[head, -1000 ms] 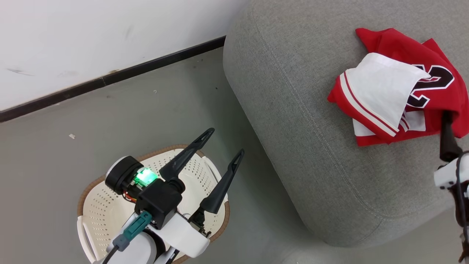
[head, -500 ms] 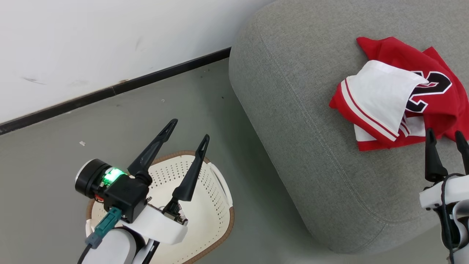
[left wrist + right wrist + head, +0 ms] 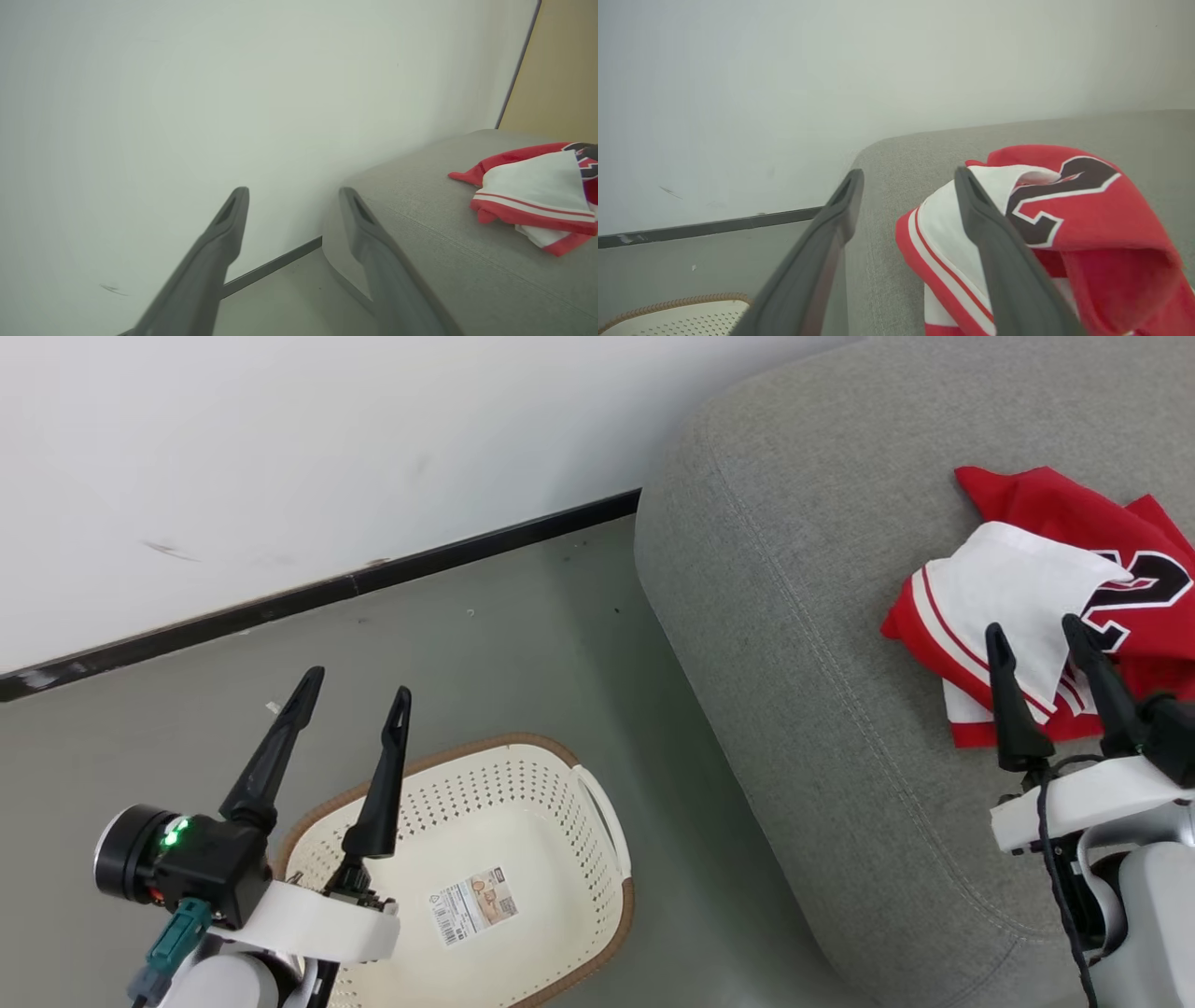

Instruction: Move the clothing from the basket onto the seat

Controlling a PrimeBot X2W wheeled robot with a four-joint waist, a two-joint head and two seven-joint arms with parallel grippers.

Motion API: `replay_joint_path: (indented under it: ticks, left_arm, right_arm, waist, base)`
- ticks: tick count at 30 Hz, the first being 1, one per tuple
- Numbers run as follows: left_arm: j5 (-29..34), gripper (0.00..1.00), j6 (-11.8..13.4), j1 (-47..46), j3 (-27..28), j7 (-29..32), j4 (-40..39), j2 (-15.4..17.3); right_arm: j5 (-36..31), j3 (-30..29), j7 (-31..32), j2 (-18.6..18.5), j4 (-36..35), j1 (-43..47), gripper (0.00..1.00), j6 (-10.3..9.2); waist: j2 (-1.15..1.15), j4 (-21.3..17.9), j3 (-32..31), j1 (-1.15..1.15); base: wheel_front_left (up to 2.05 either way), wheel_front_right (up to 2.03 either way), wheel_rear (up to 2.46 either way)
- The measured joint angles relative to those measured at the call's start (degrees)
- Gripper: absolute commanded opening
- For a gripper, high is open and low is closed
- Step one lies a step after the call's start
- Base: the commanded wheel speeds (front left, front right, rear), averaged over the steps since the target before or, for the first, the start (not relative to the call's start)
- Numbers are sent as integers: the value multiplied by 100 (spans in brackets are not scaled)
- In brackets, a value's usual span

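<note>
Grey floor (image 3: 523, 644) under a white wall (image 3: 280, 448), black skirting (image 3: 420, 565) between them. The seat (image 3: 803, 644) takes 1 to 4 o'clock in the head view. The clothing (image 3: 1027, 583) sits on top of the seat at 3 o'clock: a red pile, white panel up, black white-edged number showing, back from the rounded edge. The basket (image 3: 523, 793) is on the floor at 7 o'clock, near the seat but apart from it. Inside I see a paper label (image 3: 471, 905) on the bottom and no fabric.

I judge the transfer done or nearly so. The step in hand looks like getting my right arm clear of the pile.

To do it well, I lift a touch first, then draw back along the fingers' own line toward 5 o'clock, so the tips don't hook the white panel or striped hem and drag the pile to the edge. Closing here could pinch a fold. After that, a look at the basket corner my left arm covers.

Right fingers (image 3: 1006, 700): spread wide at 3 o'clock, tips over the pile's near edge. The right wrist view has one finger crossing in front of the white panel, seat fabric in the gap and nothing pinched. Whether they touch the cloth or sit just above it, I cannot tell.

Left fingers (image 3: 385, 775): wide, at 8 o'clock by the basket's rim, pointing at the wall, empty.
</note>
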Motion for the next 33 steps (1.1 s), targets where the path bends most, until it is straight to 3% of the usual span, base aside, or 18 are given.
replay_joint_path:
  ticks: [10,23,33]
  left_arm:
    - [-168,100,240,470,296,-125,160,-71]
    - [-361,100,383,876,634,-183,526,-229]
    - [-344,100,452,1052,734,-226,666,-291]
  right_arm:
    - [-85,546,-16,77,-249,-228,100,0]
    - [-255,767,-24,112,-475,-186,100,0]
    - [-321,881,-25,270,-615,436,100,0]
  waist:
    - [0,418,-215,0]
    - [0,962,-558,0]
    - [0,1323,-882,0]
  base:
    - [0,0,0]
    - [0,0,0]
    - [0,0,0]
